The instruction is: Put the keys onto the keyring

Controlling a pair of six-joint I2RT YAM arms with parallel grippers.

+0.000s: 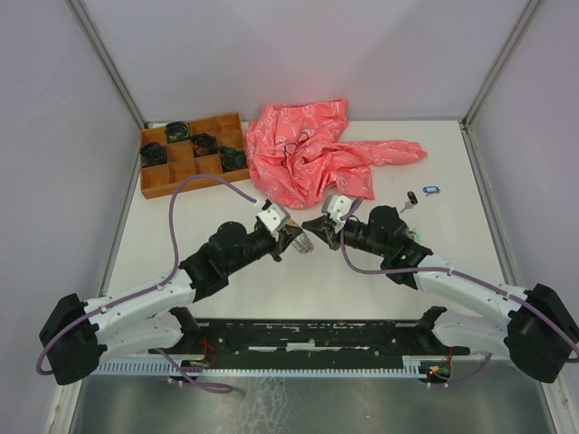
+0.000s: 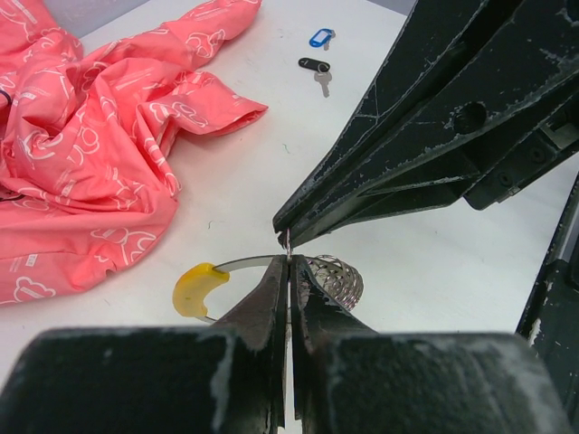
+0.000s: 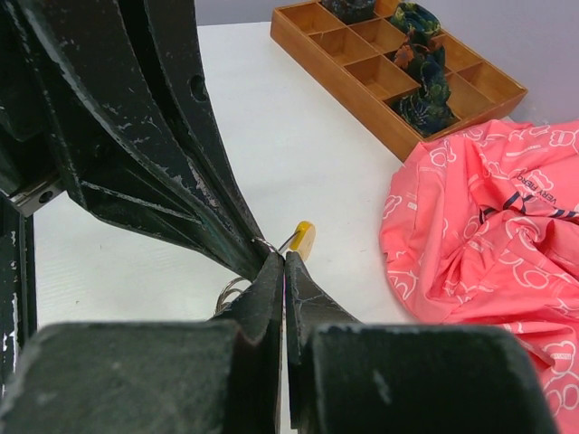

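The keyring (image 2: 336,277) is a silvery coiled wire loop with a yellow segment (image 2: 198,288), held well above the table centre between both grippers (image 1: 305,245). My left gripper (image 2: 289,264) is shut on its wire beside the coil. My right gripper (image 3: 283,259) is shut on the wire near the yellow segment (image 3: 304,240), its tips meeting the left tips (image 1: 312,228). A black-tagged key (image 1: 412,199) and a blue-tagged key (image 1: 431,190) lie on the table to the right, also in the left wrist view (image 2: 315,66) (image 2: 318,37). A green tag shows partly beside my right arm; a yellow tagged key is out of view.
A crumpled pink cloth (image 1: 312,158) lies at the back centre, close behind the grippers. A wooden compartment tray (image 1: 156,185) with dark coiled bundles stands at the back left. Walls enclose the table on three sides.
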